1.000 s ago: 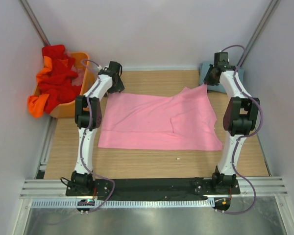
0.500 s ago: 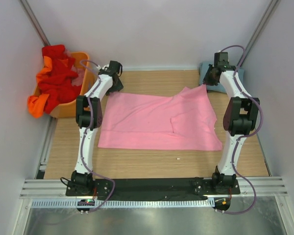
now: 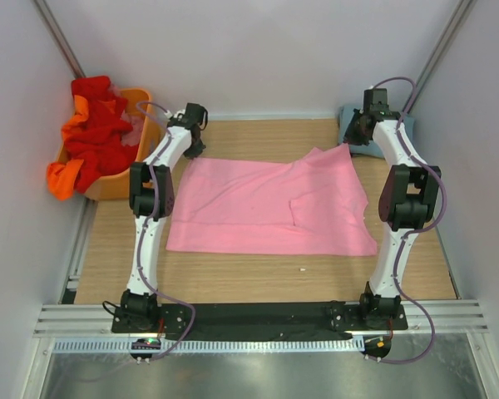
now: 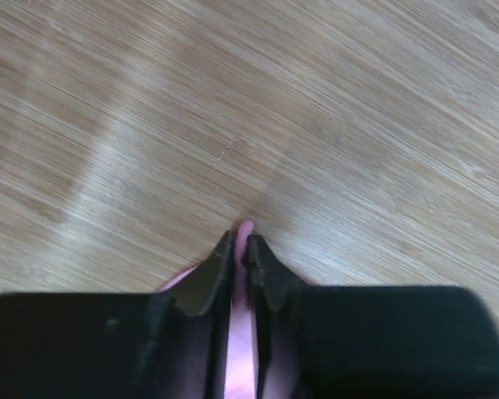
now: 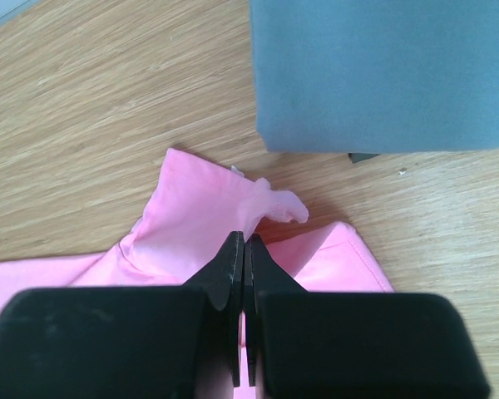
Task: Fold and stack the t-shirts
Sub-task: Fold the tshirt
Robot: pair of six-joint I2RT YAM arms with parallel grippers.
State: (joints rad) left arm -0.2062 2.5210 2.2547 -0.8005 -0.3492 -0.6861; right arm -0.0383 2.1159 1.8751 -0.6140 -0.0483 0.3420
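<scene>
A light pink t-shirt (image 3: 270, 208) lies spread across the middle of the wooden table. My left gripper (image 3: 195, 152) sits at its far left corner, shut on the pink cloth (image 4: 243, 229), which pokes out between the fingertips. My right gripper (image 3: 350, 143) is at the far right corner, shut on a raised bunch of the pink t-shirt (image 5: 233, 216). A folded grey-blue t-shirt (image 5: 382, 71) lies just beyond the right gripper, at the table's far right (image 3: 350, 133). Red and orange t-shirts (image 3: 91, 137) are heaped in the basket at the far left.
The orange plastic basket (image 3: 137, 104) stands at the far left corner, close to the left arm. White walls close in the table on three sides. A small white speck (image 3: 303, 269) lies on the wood near the pink shirt's front edge.
The left gripper's jaws have closed on the pink shirt's far left corner. The right arm has not moved.
</scene>
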